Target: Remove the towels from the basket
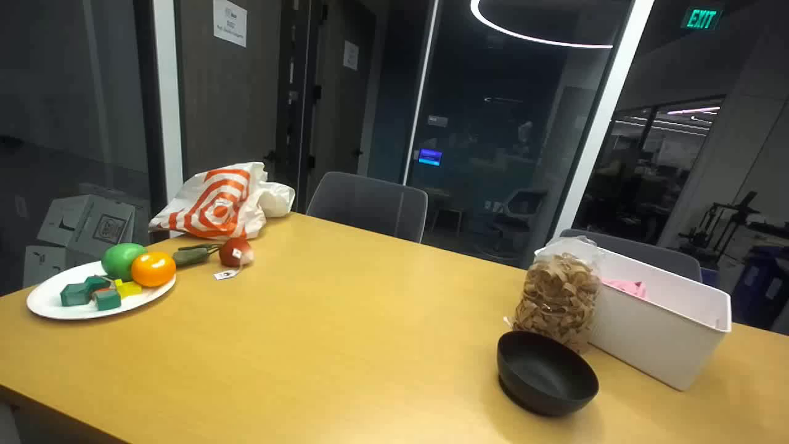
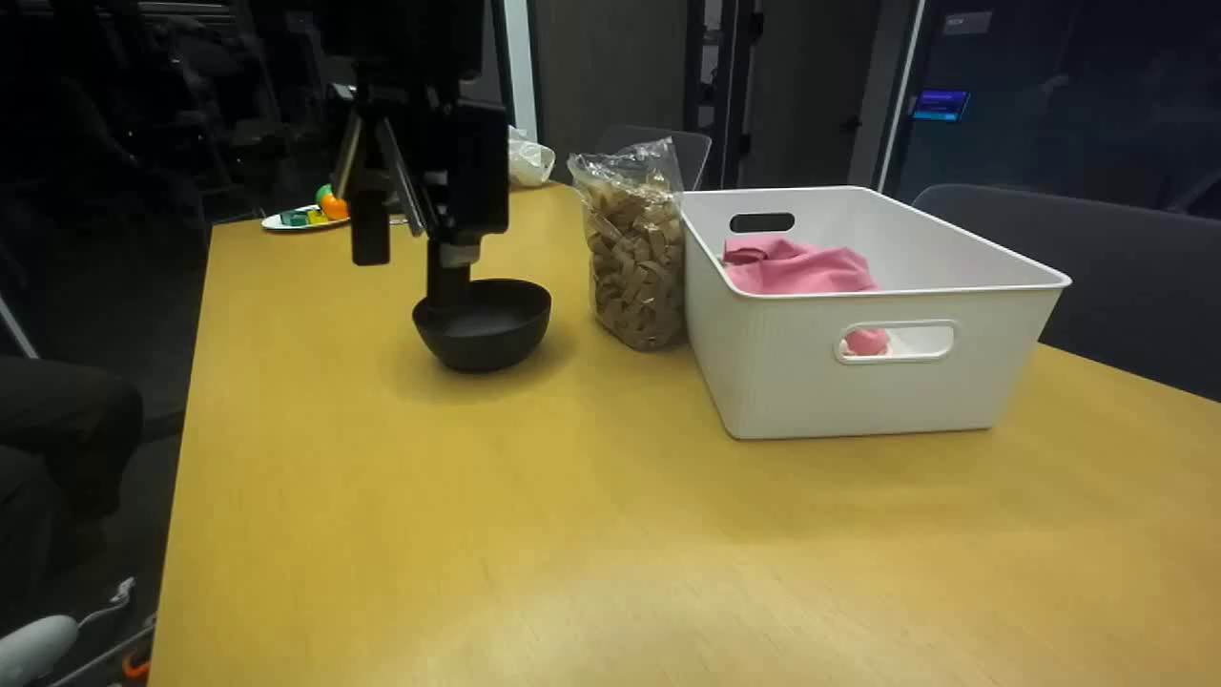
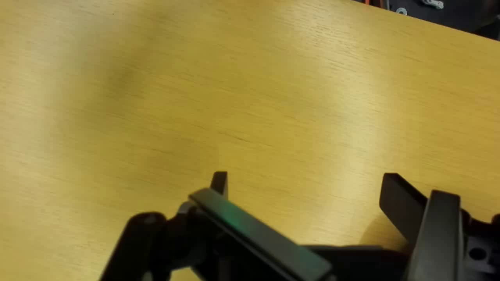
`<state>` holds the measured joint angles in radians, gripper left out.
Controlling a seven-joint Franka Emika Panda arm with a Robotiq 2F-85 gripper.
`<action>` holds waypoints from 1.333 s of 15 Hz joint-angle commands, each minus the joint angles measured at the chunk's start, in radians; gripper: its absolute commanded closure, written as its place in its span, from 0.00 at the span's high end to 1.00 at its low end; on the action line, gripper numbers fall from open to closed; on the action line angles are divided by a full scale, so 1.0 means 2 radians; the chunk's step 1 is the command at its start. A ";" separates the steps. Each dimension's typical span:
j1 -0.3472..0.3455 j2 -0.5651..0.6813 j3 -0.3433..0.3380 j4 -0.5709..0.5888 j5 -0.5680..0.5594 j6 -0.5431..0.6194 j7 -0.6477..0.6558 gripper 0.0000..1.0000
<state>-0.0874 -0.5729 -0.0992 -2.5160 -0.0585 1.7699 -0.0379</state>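
A white basket (image 2: 782,372) stands on the table and also shows in an exterior view (image 1: 653,339). A pink towel (image 2: 801,269) lies crumpled inside it. Its top also shows in an exterior view (image 1: 629,287), and pink cloth is seen through the handle slot. Whether there is more than one towel I cannot tell. My gripper (image 2: 410,262) points down above the table, apart from the basket. One finger overlaps the black bowl in that view. In the wrist view the gripper (image 3: 305,179) is open, with only bare tabletop between its fingers.
A black bowl (image 1: 547,376) and a clear bag of brown strips (image 2: 634,258) stand beside the basket. A white plate (image 1: 52,302) with toy fruit and blocks is at the table's far end, near a white-and-red bag (image 1: 216,203). Chairs stand along the table edge.
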 commanded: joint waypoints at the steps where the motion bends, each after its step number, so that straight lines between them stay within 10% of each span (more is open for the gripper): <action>1: -0.001 0.000 0.001 0.002 0.001 0.000 -0.001 1.00; 11: 0.014 0.065 0.008 0.030 -0.009 0.087 -0.023 1.00; 20: 0.009 0.285 0.006 0.256 -0.042 0.187 -0.050 1.00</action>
<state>-0.0596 -0.1365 -0.0829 -2.2012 -0.1299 2.1413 -0.1136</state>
